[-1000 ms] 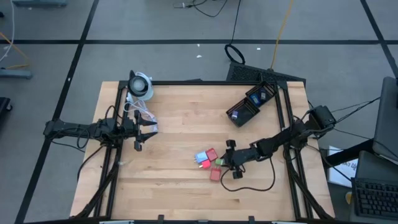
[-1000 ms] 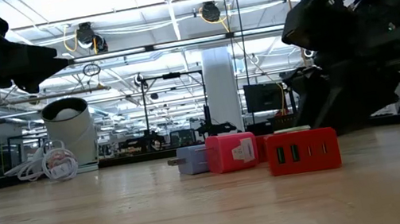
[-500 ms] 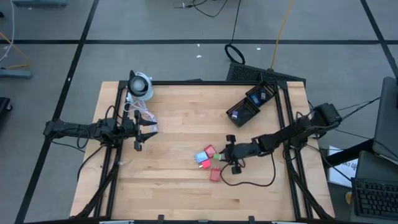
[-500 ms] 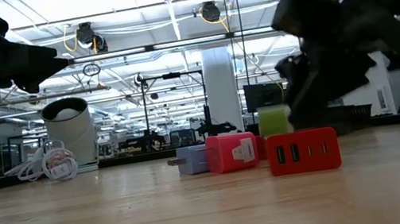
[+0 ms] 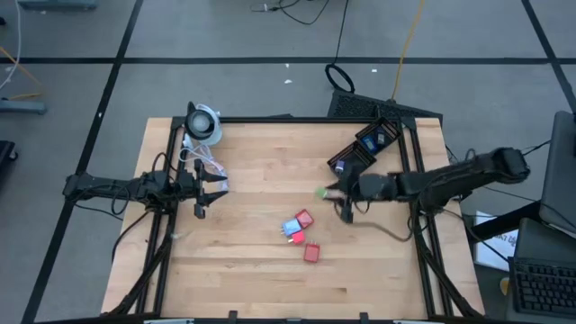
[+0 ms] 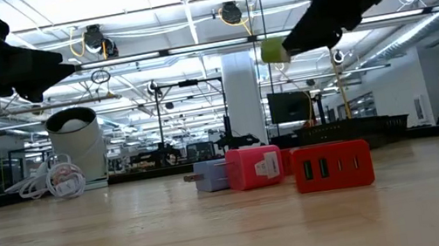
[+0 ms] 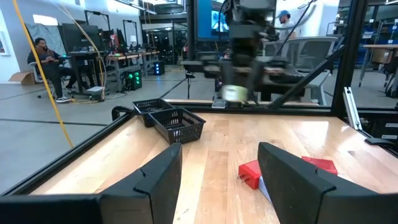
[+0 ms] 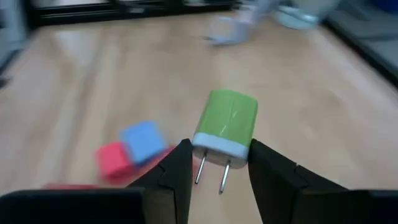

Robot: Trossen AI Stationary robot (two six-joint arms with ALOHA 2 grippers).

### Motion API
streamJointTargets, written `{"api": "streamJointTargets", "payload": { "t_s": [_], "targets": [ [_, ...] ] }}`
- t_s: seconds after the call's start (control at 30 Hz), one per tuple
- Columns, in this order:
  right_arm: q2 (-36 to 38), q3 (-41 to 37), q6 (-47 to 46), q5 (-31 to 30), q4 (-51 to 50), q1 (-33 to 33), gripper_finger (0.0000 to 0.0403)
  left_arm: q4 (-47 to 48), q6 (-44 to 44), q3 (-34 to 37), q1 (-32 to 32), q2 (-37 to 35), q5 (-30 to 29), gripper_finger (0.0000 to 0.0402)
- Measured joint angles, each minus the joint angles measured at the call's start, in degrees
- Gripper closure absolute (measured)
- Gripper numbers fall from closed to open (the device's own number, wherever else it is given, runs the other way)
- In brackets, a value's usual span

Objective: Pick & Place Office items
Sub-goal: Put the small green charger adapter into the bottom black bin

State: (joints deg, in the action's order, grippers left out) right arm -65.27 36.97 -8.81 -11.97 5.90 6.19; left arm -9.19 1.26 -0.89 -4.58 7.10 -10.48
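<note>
**Green charger held above the table**

Green and white, a small plug-in charger block (image 8: 225,126) sits clamped in my right pincer (image 5: 335,195), raised clear of the wooden table (image 5: 252,270), its two prongs bare. Below on the table lie a blue block (image 5: 292,226) touching a red block (image 5: 305,219), with another red block (image 5: 311,253) just beside them. My left pincer (image 5: 209,189) waits near the table's left edge, fingers apart, gripping nothing.
</note>
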Motion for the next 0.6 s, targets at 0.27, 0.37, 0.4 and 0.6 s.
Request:
{"api": "streamJointTargets", "payload": {
  "t_s": [0.27,0.37,0.4,0.6],
  "targets": [
    [9.15,-0.02,-2.71,0.47,-12.63,-15.73,0.0284,0.03,0.00,0.00,0.00,0.01,-0.02,0.0188],
    [9.60,-0.02,-3.99,4.76,-14.43,-21.73,0.0284,0.03,0.00,0.00,0.00,0.02,-0.02,0.0188],
    [9.38,0.00,-4.49,6.27,-14.89,-23.54,0.0284,0.00,0.00,0.00,0.00,0.02,-0.02,0.0188],
    [5.79,0.00,-5.01,13.42,-19.48,-32.79,0.0284,0.02,0.00,0.00,0.00,0.01,-0.02,0.0188]
  ]
}}
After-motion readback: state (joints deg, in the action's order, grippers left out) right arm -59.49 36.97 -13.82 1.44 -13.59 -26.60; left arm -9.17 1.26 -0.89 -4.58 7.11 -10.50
